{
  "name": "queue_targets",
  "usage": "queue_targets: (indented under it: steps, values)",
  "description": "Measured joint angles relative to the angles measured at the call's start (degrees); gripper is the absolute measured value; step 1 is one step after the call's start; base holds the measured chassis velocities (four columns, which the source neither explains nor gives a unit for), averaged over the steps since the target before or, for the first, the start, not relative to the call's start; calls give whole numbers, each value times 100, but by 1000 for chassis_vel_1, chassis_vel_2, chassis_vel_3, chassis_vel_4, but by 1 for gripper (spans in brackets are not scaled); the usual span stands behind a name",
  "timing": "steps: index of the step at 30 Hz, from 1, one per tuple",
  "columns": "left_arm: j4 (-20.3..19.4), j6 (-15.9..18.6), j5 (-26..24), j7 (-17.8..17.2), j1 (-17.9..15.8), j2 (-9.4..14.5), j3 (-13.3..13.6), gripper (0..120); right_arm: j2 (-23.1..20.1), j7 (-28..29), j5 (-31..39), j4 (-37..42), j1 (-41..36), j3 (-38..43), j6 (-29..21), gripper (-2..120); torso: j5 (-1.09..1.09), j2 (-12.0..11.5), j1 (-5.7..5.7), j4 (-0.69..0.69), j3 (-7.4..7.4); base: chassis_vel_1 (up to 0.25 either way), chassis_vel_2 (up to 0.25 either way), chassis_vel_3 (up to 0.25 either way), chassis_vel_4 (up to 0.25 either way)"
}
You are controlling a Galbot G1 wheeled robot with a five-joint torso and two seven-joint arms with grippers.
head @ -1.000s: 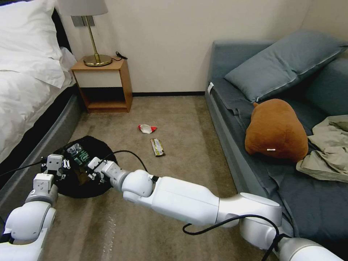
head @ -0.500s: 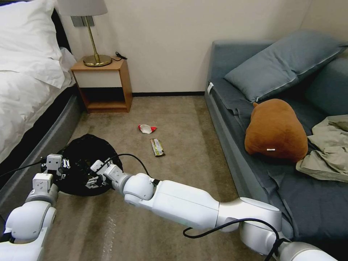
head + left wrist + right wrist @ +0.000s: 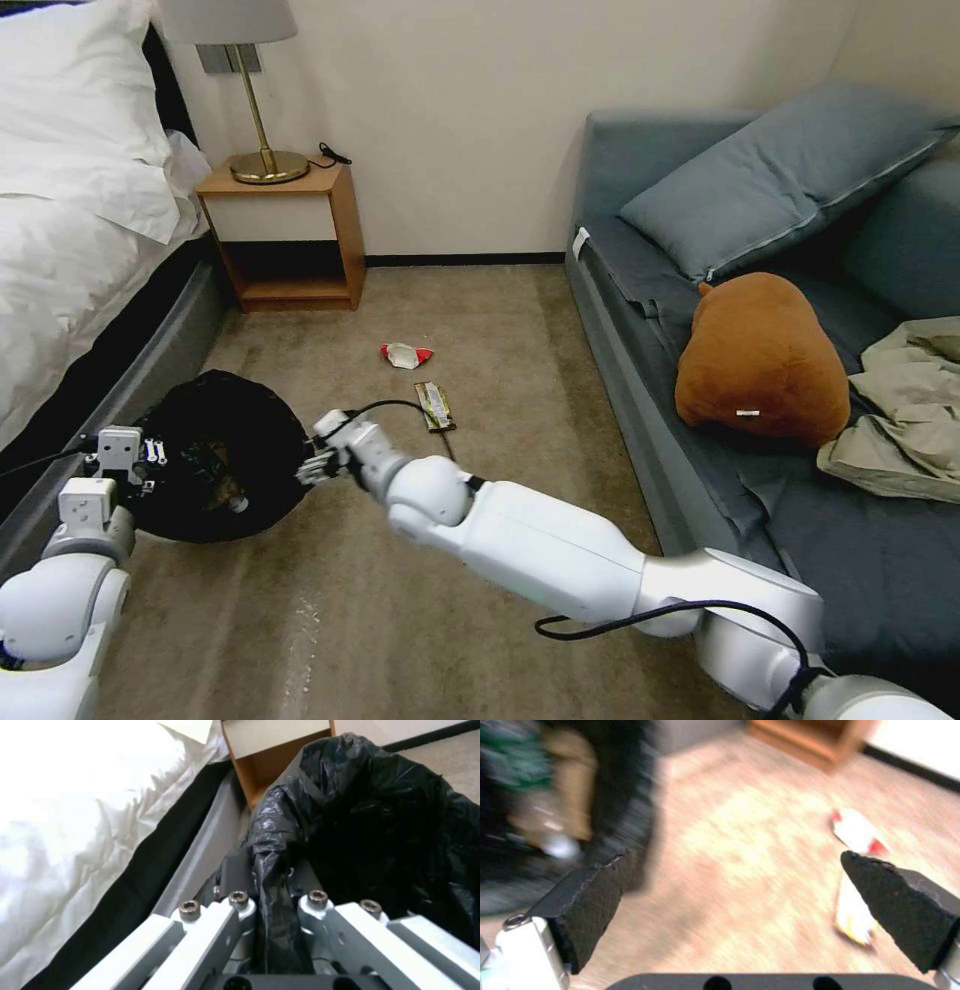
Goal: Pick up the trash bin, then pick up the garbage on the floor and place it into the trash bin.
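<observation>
The trash bin (image 3: 215,440), lined with a glossy black bag (image 3: 380,813), is held up over the carpet beside the bed. My left gripper (image 3: 138,460) is shut on the bag-covered rim (image 3: 272,896). My right gripper (image 3: 314,467) hovers just outside the bin's right edge, open and empty, with its black pads (image 3: 587,896) wide apart. Inside the bin lie a tan paper bag (image 3: 567,795) and something green (image 3: 510,768). Garbage on the floor beyond the right gripper: a red-and-white wrapper (image 3: 406,354) (image 3: 857,832) and a dark snack wrapper (image 3: 435,406) (image 3: 852,918).
The bed (image 3: 70,230) runs along the left, with a wooden nightstand (image 3: 285,235) and lamp at the back. A grey sofa (image 3: 760,420) on the right holds a brown plush cushion (image 3: 760,360) and a khaki jacket (image 3: 900,420). Open carpet (image 3: 480,320) lies between them.
My right gripper has come out of the bin and moved right, past its edge, toward the wrappers. The left gripper and the bin have shifted slightly left.
</observation>
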Motion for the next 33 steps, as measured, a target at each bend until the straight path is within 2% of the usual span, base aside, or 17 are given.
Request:
queue_targets:
  steps: [6, 18, 33]
  values:
    - [138, -22, -63, -9, -85, 87, -10, 5, -170, 229, -97, -229, -285, 481, -109, 100, 0, 0, 0, 0, 0, 0, 0, 0, 0]
    - [285, -117, -143, -15, -49, 266, -87, 5, -381, 168, -666, -779, -824, 1452, -29, 100, -1, 0, 0, 0, 0, 0, 0, 0, 0]
    - [212, -170, -120, -68, 96, 244, -158, 5, -463, -55, -976, -924, -1299, 1990, 84, 100, 0, 0, 0, 0, 0, 0, 0, 0, 0]
